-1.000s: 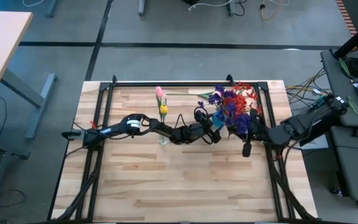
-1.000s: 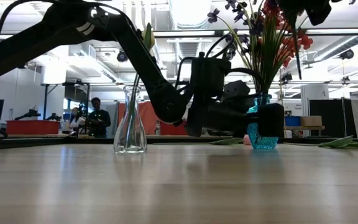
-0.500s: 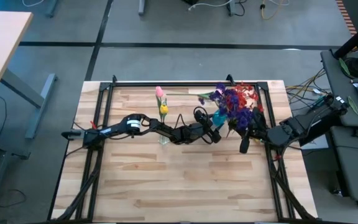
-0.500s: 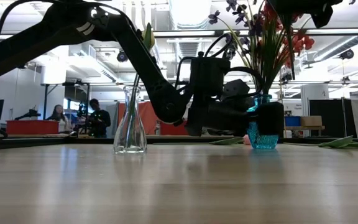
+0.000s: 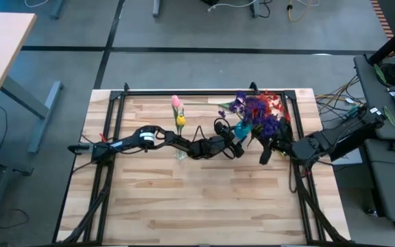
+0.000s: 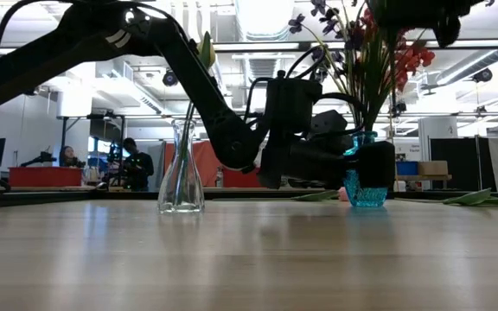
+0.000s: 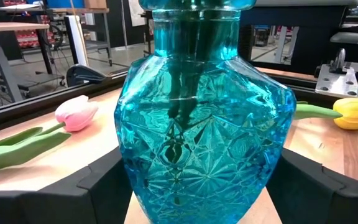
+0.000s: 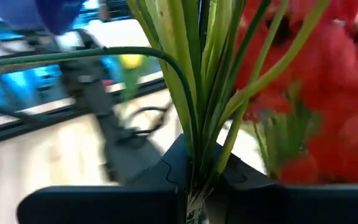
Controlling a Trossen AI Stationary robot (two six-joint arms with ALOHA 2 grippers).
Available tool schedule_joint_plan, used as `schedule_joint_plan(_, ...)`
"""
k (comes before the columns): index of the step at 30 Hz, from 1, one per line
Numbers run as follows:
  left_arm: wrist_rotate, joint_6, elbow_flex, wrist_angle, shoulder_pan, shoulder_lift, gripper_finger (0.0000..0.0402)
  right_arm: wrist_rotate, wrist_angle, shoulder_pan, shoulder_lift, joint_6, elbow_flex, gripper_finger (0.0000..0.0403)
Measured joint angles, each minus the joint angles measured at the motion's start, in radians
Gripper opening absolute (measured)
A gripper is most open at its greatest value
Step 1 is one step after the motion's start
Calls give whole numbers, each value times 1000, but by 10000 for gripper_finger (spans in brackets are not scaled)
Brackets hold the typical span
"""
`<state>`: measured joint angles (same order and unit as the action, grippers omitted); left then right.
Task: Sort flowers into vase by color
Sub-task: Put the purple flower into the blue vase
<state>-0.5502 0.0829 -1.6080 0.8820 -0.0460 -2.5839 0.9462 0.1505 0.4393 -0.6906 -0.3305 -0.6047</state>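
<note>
Left pincer [image 7: 201,193] sits low on the tabletop [image 5: 204,199] with its fingers [image 7: 98,186] spread wide on either side of the blue glass vase [image 7: 201,118], pressed close against its faceted belly; in the low view the dark finger pads bracket the vase base. Right pincer [image 8: 194,180] is closed tight on a bundle of green stems [image 8: 191,93], gripping them just below the blooms and above the vase mouth. The stems run down into the blue vase, visible through the glass in the left wrist view. The bundle carries purple blossoms [image 5: 242,105] and red blossoms [image 5: 271,103], massed above the vase near the far right of the tabletop. Partly under the middle of the left arm stands a clear glass vase [image 6: 181,177], upright, holding a pink tulip [image 5: 176,101] and a yellow tulip [image 5: 180,121]. Loose on the tabletop beyond the blue vase lie another pink tulip bud [image 7: 76,115] with a green leaf and a yellow tulip bud [image 7: 356,114], well apart from each other, one on each side of the vase.
</note>
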Motion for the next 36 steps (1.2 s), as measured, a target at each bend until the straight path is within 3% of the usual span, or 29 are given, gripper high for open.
schedule_joint_plan(7,2,6,5,-1,2,1,289,165,-161,-2,-1,153,44,18)
schedule_joint_plan(14,7,5,6,-3,2,1,289,165,-357,-30,0,328,50,18)
schedule_joint_plan(26,10,5,6,-13,2,2,290,144,-378,-183,-67,344,50,18)
schedule_joint_plan(36,11,5,7,-15,2,2,290,119,-430,-225,-159,368,50,18)
